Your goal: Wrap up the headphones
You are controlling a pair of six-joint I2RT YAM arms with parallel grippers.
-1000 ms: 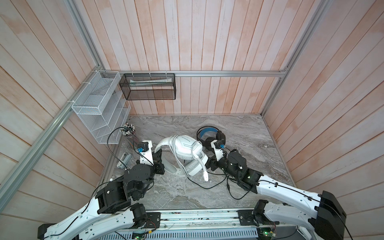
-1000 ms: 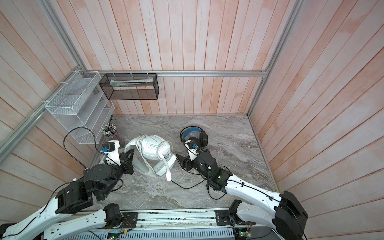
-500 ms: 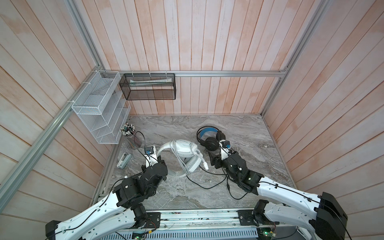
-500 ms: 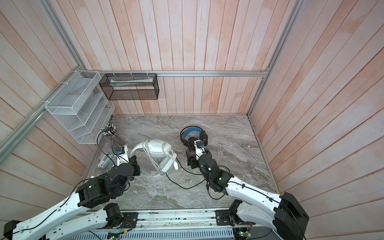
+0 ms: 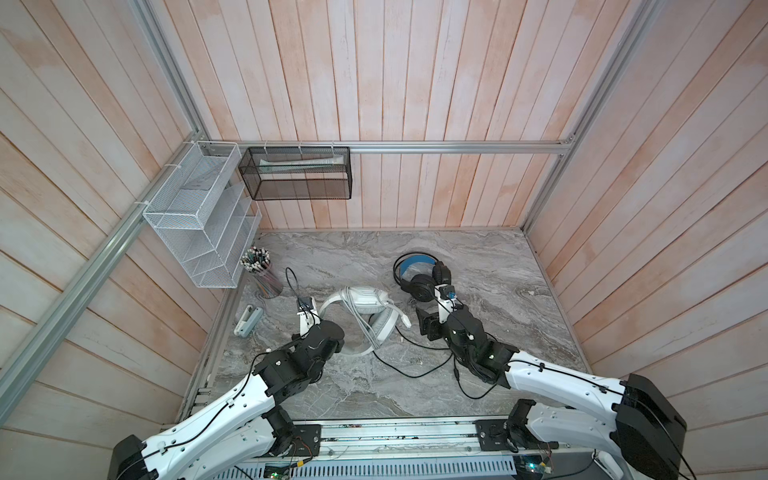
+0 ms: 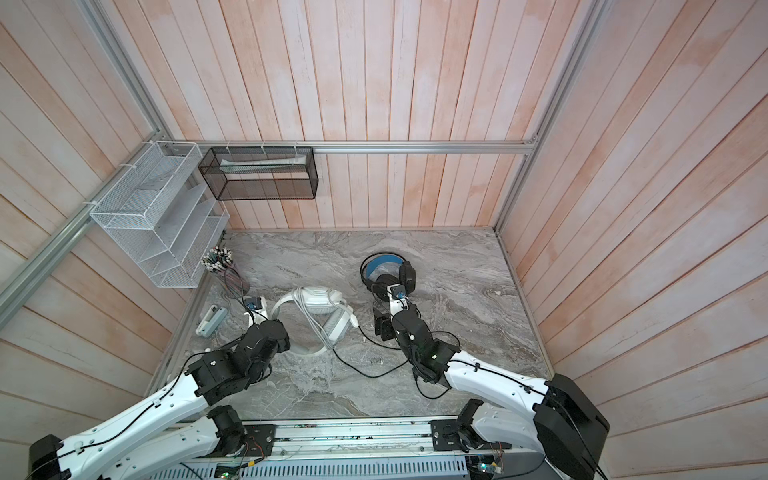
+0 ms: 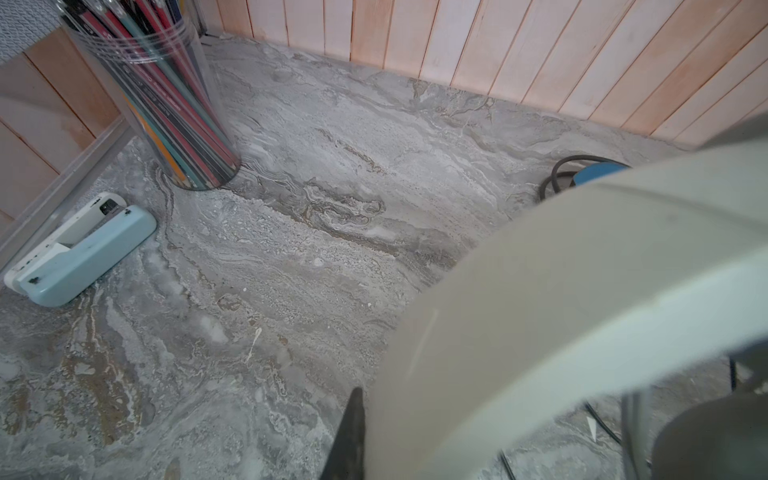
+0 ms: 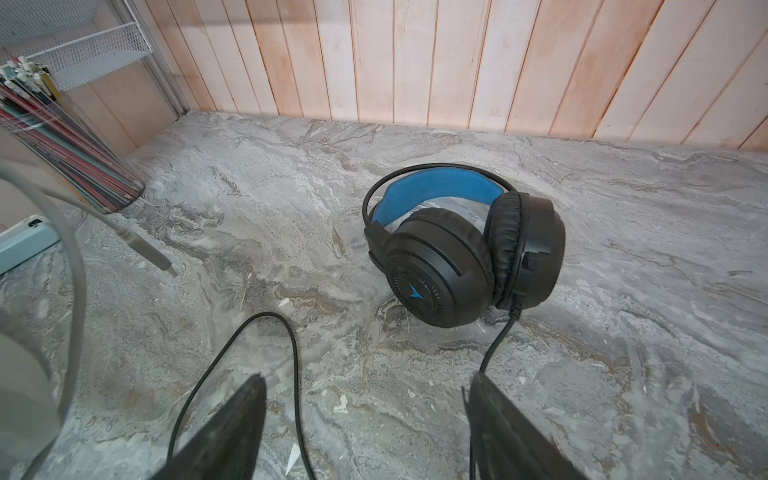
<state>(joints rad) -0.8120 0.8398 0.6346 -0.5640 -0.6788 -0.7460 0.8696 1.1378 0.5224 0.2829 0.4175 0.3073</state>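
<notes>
Held up off the table [image 5: 511,316], the white headset [image 5: 365,300] is just ahead of the left gripper [image 5: 332,338], whose jaws are pressed together on its headband; its grey-white cable [image 5: 360,328] is looped over the band and an earcup; the right gripper [image 8: 363,382] hovers low with jaws wide apart, gripping nothing; the black headset [image 8: 453,257] sits just beyond it, earcups folded together; the black cable [image 8: 272,328] curls down between its fingers [image 8: 232,424].
</notes>
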